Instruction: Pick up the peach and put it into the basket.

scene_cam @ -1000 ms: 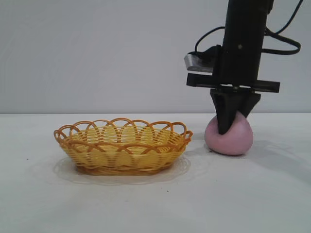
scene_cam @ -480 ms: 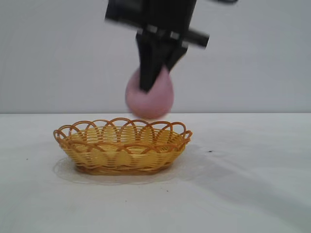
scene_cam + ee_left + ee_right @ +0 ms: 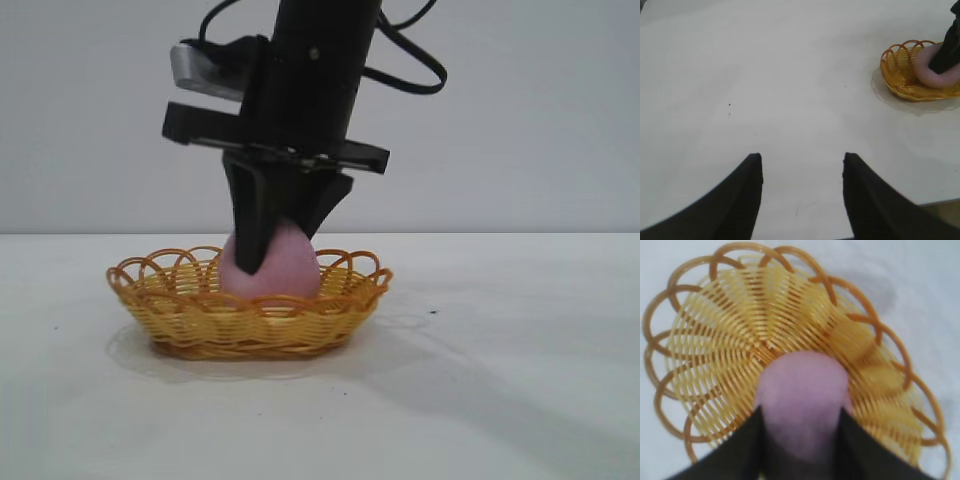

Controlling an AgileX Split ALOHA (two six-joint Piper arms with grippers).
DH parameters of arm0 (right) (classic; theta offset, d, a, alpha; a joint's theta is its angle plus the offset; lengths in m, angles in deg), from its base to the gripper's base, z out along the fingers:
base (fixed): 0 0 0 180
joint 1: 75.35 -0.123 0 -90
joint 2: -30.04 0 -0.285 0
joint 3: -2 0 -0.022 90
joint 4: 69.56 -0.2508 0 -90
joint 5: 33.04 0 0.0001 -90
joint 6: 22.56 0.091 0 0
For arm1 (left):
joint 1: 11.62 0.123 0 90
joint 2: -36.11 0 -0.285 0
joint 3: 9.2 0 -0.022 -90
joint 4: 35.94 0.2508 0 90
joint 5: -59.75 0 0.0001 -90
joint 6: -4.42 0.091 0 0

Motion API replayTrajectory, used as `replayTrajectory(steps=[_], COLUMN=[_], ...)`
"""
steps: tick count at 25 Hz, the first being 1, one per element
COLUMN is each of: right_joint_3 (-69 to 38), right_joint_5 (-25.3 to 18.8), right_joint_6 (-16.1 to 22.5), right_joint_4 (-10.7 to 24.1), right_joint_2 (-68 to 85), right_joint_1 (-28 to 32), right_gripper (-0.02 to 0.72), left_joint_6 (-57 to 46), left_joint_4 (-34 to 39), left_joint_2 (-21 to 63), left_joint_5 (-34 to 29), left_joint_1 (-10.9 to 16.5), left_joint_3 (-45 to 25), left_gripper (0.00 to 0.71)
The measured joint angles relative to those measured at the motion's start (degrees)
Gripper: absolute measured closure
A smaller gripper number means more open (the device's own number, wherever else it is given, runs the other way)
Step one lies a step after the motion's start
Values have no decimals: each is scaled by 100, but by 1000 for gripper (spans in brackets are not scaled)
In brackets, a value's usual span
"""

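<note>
The pink-mauve peach (image 3: 288,268) sits low inside the yellow-orange wicker basket (image 3: 150,282), its top above the scalloped rim. My right gripper (image 3: 275,256) reaches down from above and is shut on the peach, one finger on each side. The right wrist view shows the peach (image 3: 802,385) between the dark fingers (image 3: 747,450) over the basket's woven floor (image 3: 715,340). I cannot tell whether the peach rests on the basket floor. My left gripper (image 3: 801,159) is open and empty over bare table, far from the basket (image 3: 897,75) and peach (image 3: 927,70).
The basket stands on a plain white table (image 3: 500,380) in front of a grey wall. A table edge shows close to the left gripper in the left wrist view (image 3: 935,202). The right arm's cable loops above the basket (image 3: 420,70).
My right gripper lifted the peach from the table at the right, carried it left over the basket, and has now lowered it into the basket. The basket has moved very slightly to the left.
</note>
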Motion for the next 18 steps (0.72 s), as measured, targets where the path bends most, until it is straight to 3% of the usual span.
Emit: replayTrajectory(steps=[3, 6, 7, 10, 14, 18], right_joint_3=[0, 0, 0, 0, -273, -1198], right_joint_5=[0, 22, 22, -60, 85, 591], right_joint_6=[347, 707, 745, 810, 1116, 1509], right_joint_4=[378, 716, 744, 955, 1332, 1343], right_joint_2=[527, 994, 1121, 1350, 1385, 1257], right_joint_1=[11, 182, 294, 656, 1485, 2694], right_gripper=[154, 164, 123, 139, 139, 139], left_joint_6=[0, 0, 0, 0, 0, 0], left_joint_4=[0, 0, 0, 0, 0, 0], left_joint_2=[0, 0, 0, 0, 0, 0], left_joint_5=[0, 0, 0, 0, 0, 0], left_joint_1=[0, 0, 0, 0, 0, 0], left_joint_3=[0, 0, 0, 0, 0, 0], left_gripper=[352, 352, 352, 352, 352, 352])
